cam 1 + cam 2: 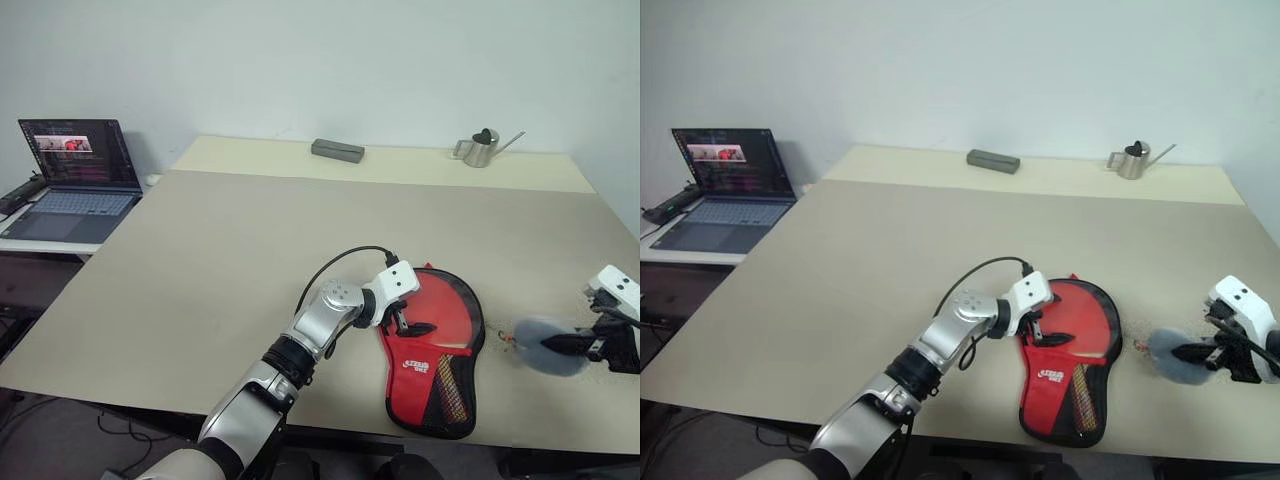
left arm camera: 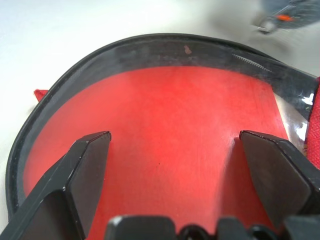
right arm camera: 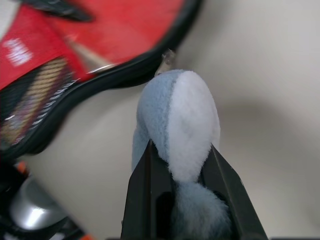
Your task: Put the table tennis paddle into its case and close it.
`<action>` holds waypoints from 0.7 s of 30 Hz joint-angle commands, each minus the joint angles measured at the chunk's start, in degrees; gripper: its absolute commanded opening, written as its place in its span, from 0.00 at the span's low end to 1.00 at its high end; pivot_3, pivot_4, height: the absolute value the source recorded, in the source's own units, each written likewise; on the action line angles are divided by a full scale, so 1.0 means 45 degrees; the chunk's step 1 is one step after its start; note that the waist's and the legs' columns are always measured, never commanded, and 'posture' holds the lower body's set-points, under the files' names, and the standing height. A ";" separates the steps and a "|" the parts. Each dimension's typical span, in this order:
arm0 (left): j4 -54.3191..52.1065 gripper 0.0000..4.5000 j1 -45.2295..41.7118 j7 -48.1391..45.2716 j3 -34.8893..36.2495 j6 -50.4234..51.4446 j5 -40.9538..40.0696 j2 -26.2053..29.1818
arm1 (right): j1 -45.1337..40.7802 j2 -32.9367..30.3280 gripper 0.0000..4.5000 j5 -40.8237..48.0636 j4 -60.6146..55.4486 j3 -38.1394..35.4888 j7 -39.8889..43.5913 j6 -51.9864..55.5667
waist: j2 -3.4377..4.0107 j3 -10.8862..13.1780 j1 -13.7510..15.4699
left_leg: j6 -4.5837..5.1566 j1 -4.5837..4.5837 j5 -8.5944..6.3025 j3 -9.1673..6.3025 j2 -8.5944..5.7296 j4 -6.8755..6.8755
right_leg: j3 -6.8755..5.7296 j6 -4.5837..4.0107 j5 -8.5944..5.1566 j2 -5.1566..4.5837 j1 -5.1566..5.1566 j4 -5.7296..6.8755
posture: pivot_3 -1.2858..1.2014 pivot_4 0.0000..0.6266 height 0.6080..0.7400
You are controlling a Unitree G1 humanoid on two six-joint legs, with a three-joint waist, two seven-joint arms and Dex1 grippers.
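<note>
Closing of the case (image 1: 432, 350) is, as I judge it, the step in hand. The case lies flat near the front edge of the table (image 1: 220, 260), with its red window side up. The table tennis paddle (image 1: 447, 312) seems to be inside already: the red blade shows behind the clear window, and the striped handle shows through the black mesh below the logo.

The left hand (image 1: 412, 325) hovers over the round part of the case with its two fingers spread wide and gripping nothing. The left wrist view shows the red blade lying between them. The right hand (image 3: 181, 150) is to the right of the case and is closed on a fluffy grey-blue pompom (image 3: 180, 110). A small link at the pompom's far end points toward the black zipper edge, so I take it for the zipper pull. I cannot tell how much of the zipper is already shut.

To do this step well, the left hand should press down on the case so that it does not slide or lift when the right hand pulls. The pull should follow the curve of the edge and stay low, close to the table, not go straight outward. The pompom is soft, so the grip may slip; a slow and steady pull is safer. If the fabric bunches, the zipper may jam there.
</note>
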 commanded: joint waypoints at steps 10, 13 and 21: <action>0.1765 1.00 0.1144 -0.0053 -0.1405 0.0807 0.1382 0.0398 | 0.3109 0.0195 0.01 0.1104 -0.4050 -0.0751 0.0661 -0.0320 | -0.0023 -0.0015 0.0008 | -0.0004 0.0002 -0.0020 -0.0008 -0.0001 0.0000 | -0.0010 0.0021 -0.0014 0.0001 0.0018 -0.0022 | 0.52 0.24 1.00; 0.1744 1.00 0.1165 -0.0050 -0.1413 0.0829 0.1390 0.0394 | 0.4153 0.0200 0.01 0.1028 -0.4444 -0.1075 0.1075 -0.0736 | -0.0033 -0.0021 0.0019 | -0.0003 0.0002 -0.0029 -0.0009 -0.0002 0.0000 | -0.0011 0.0030 -0.0021 -0.0001 0.0022 -0.0028 | 0.52 0.24 1.00; 0.1772 1.00 0.1188 -0.0009 -0.1459 0.0825 0.1392 0.0335 | 0.6308 0.0211 0.01 0.1197 -0.5249 -0.2394 0.2731 -0.1829 | -0.0078 -0.0044 0.0027 | 0.0010 0.0014 -0.0062 -0.0018 -0.0003 0.0002 | -0.0024 0.0044 -0.0045 -0.0004 0.0060 -0.0049 | 0.52 0.24 1.00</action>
